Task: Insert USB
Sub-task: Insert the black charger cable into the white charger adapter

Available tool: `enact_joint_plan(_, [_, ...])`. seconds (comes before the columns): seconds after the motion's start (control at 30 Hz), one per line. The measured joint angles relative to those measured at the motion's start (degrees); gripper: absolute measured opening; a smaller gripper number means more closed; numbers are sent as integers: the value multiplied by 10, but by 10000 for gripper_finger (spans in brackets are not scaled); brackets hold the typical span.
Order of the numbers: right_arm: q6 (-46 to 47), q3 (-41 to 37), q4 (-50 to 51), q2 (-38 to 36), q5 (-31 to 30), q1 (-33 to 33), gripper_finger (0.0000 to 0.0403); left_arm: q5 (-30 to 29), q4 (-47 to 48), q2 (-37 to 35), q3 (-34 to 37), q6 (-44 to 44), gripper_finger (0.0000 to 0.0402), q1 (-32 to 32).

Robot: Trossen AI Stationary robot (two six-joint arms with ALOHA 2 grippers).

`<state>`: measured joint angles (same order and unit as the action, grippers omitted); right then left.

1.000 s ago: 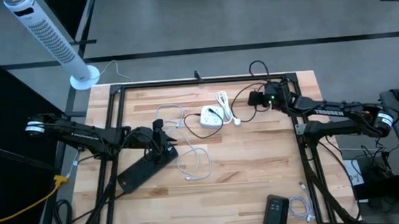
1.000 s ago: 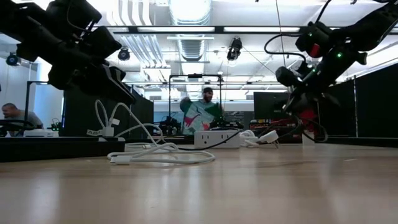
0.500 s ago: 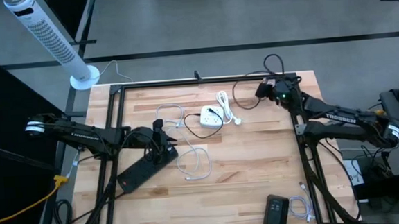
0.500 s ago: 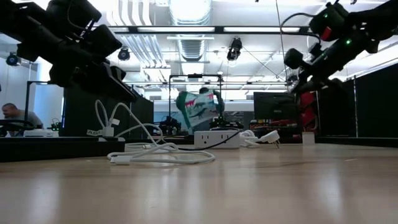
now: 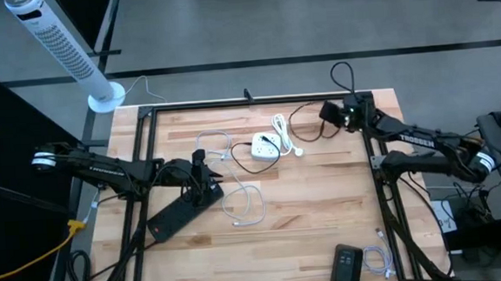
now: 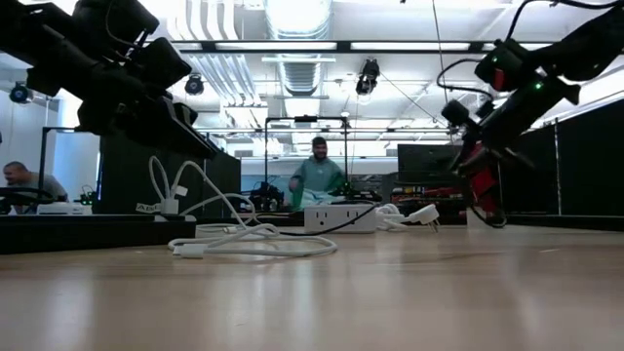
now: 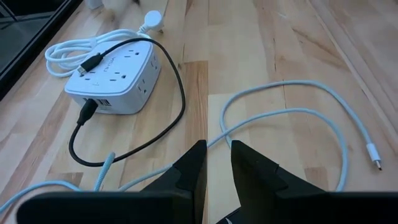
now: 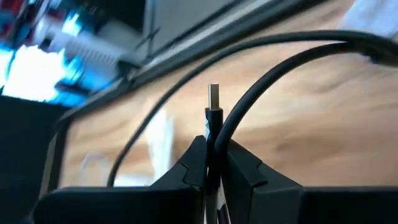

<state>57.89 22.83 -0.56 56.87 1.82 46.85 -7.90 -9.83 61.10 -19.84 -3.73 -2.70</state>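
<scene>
My right gripper [image 5: 328, 112] is near the table's far right corner, above the wood, and shut on a black USB plug [image 8: 213, 115] whose black cable [image 5: 299, 113] loops beside it. The white power strip [image 5: 267, 146] lies flat mid-table; it also shows in the left wrist view [image 7: 118, 78], with a short black cable [image 7: 177, 106] plugged into its side. My left gripper [image 5: 202, 174] hangs left of the strip, its fingers a narrow gap apart with nothing between them, above a white cable [image 7: 286, 109] that lies on the wood. My right gripper pinches the black body of the USB plug [image 8: 214, 127] between its two fingers. The metal tip [image 8: 213, 95] sticks out past the fingertips, in line with them. The plug is lifted clear of the table, and its cable [image 8: 261, 87] curves back past the fingers, slack.
A flat black bar [image 5: 178, 215] lies under the left arm. A black device [image 5: 347, 263] with a small white cable [image 5: 376, 258] sits at the near right. The power strip's white cord [image 5: 282, 130] is coiled behind it. A person [image 6: 317, 180] stands in the room beyond.
My right gripper has carried the USB plug a little toward the table's far right corner, going up and then down again, and has turned. The black cable's loop has swung along with it. The person in the background has moved.
</scene>
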Motion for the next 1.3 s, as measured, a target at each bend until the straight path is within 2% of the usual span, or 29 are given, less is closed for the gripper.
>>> enact_joint_plan(0.07, [-9,0,-22,9,45,-9,16,0,0,0,0,0,63,0])
enact_joint_plan(0.13, [-20,0,-24,7,52,-19,16,0,0,0,0,0,63,0])
enact_joint_plan(0.33, [-49,3,-1,-43,-53,-21,16,0,0,0,0,4,63,0])
enact_joint_plan(0.5, [-60,3,1,-81,-92,-21,16,1,0,0,1,4,63,0])
enact_joint_plan(0.63, [-63,3,5,-90,-169,-5,16,14,0,0,1,5,63,0])
enact_joint_plan(0.7, [-58,3,7,-80,-175,16,16,16,-1,0,1,7,63,0])
enact_joint_plan(0.87, [-54,2,-3,-4,-87,41,16,16,-3,0,1,7,63,0])
enact_joint_plan(1.07, [-60,2,-82,78,98,20,16,16,-3,0,1,9,63,0])
enact_joint_plan(1.13, [-60,3,-83,76,101,10,16,16,-3,0,1,11,63,0])
enact_joint_plan(1.3, [-67,4,-83,37,55,7,16,17,2,0,1,20,63,-1])
